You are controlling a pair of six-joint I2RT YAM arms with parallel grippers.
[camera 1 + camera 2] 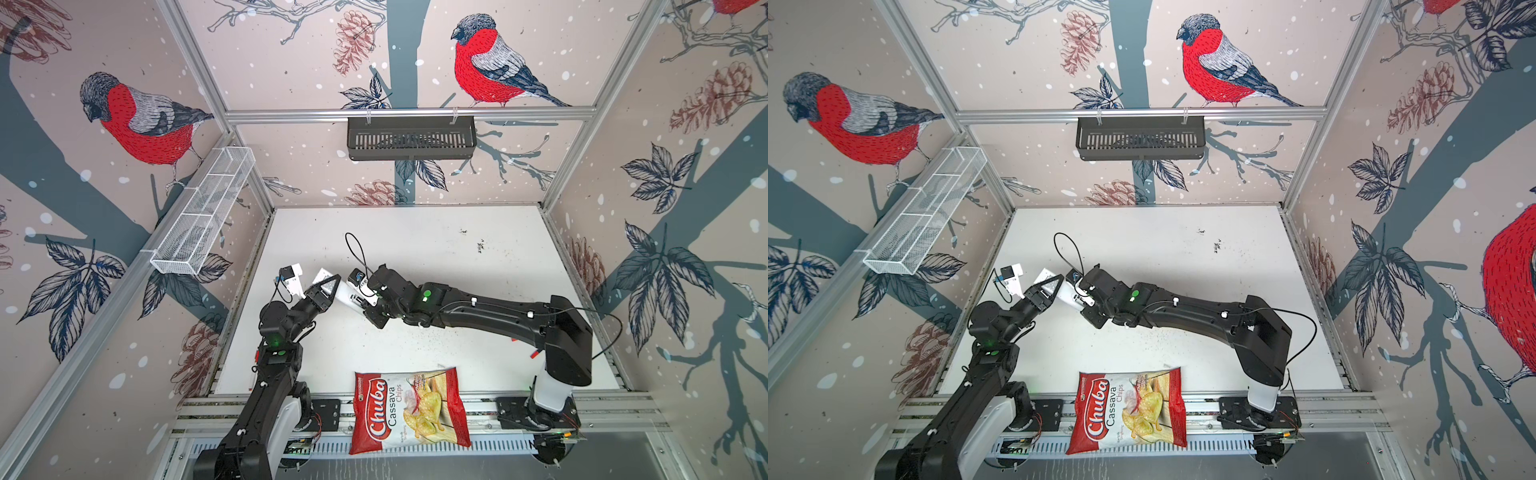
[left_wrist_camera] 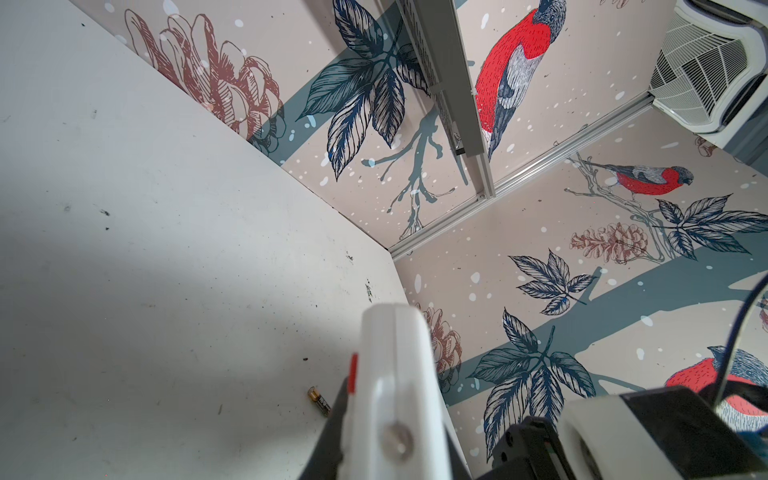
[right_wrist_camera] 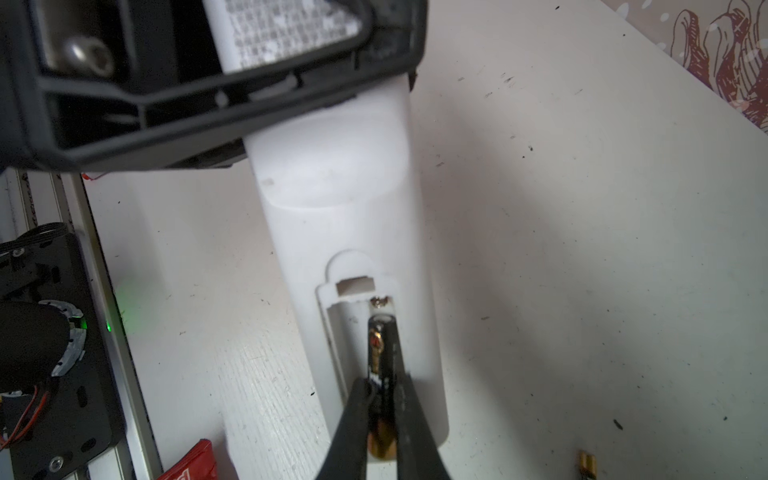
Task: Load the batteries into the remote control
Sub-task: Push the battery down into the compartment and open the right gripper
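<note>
One step: lower battery (image 3: 380,345), pinched in right hand (image 3: 385,395), squarely into remote control (image 3: 332,174) clamped by left hand (image 1: 329,288)

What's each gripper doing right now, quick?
left gripper: closed, holding the remote control.
right gripper: closed, holding a battery at the remote control's open compartment.

Fig.: clearance, clock centred on table (image 1: 457,257), 12 = back wall.
- **Free:** 12–3 sector, bare top. Also a narrow strip at 6–7, btwn arms & chips bag (image 1: 409,409).
- **Blocked:** at 9, left gripper (image 1: 329,287) & right gripper (image 1: 368,307) meet at remote control (image 1: 347,297). Right arm (image 1: 478,309) bars ctr to 4.
- **Small obstacle:** loose battery (image 2: 319,401) on table near remote.
- **On walls, above table:** wire basket (image 1: 203,212) at 10, black basket (image 1: 411,137) at 12.
</note>
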